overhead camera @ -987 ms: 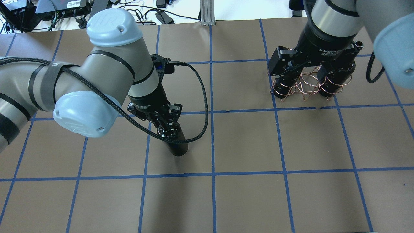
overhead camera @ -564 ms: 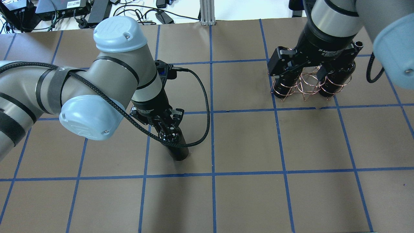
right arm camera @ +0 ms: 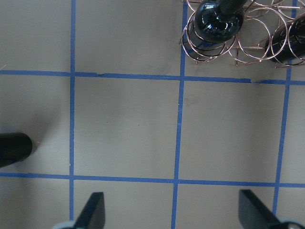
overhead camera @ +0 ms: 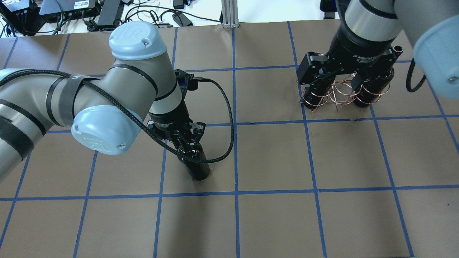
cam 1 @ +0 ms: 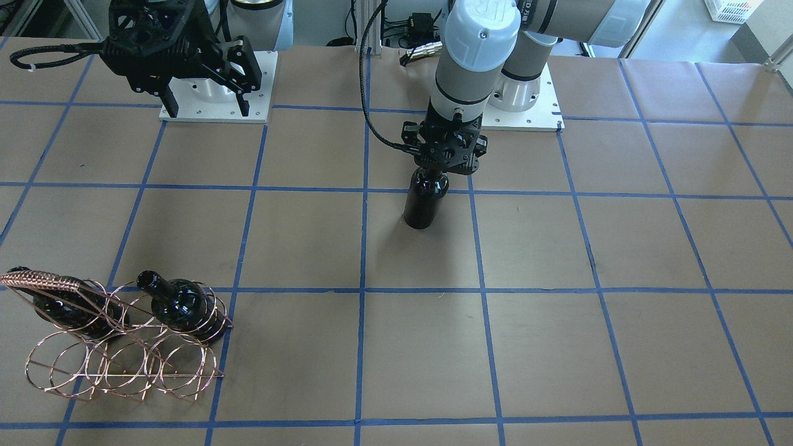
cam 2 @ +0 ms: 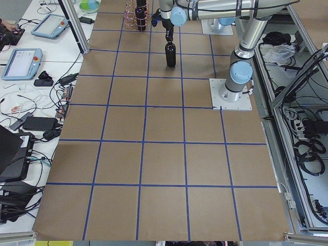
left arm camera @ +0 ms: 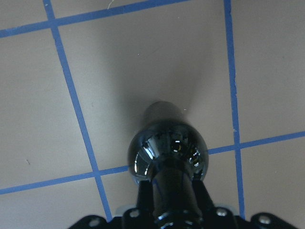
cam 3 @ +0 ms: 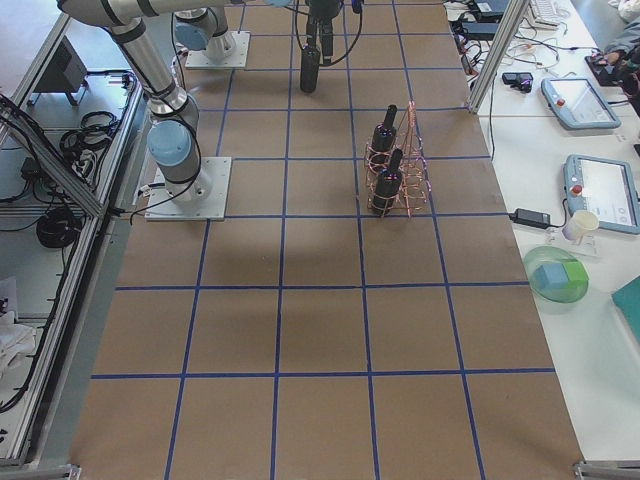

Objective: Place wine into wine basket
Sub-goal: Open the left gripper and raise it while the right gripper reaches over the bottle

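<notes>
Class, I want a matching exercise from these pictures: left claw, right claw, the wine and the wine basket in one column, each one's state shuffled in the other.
Column one:
1. left claw
2. right claw
3. wine
4. wine basket

Column two:
A. holds two bottles
B. open, empty
C. shut around a slim neck
D. upright, gripped from above

Pairs: 1-C, 2-B, 3-D, 4-A.

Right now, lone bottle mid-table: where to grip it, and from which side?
By the slim neck, from straight above. The wine bottle stands upright, so the neck is topmost and narrow enough to pinch, while the glossy body is wide. That leaves the body free to slide into a hoop of the wine basket. The left gripper is shut on the neck this way.
</notes>
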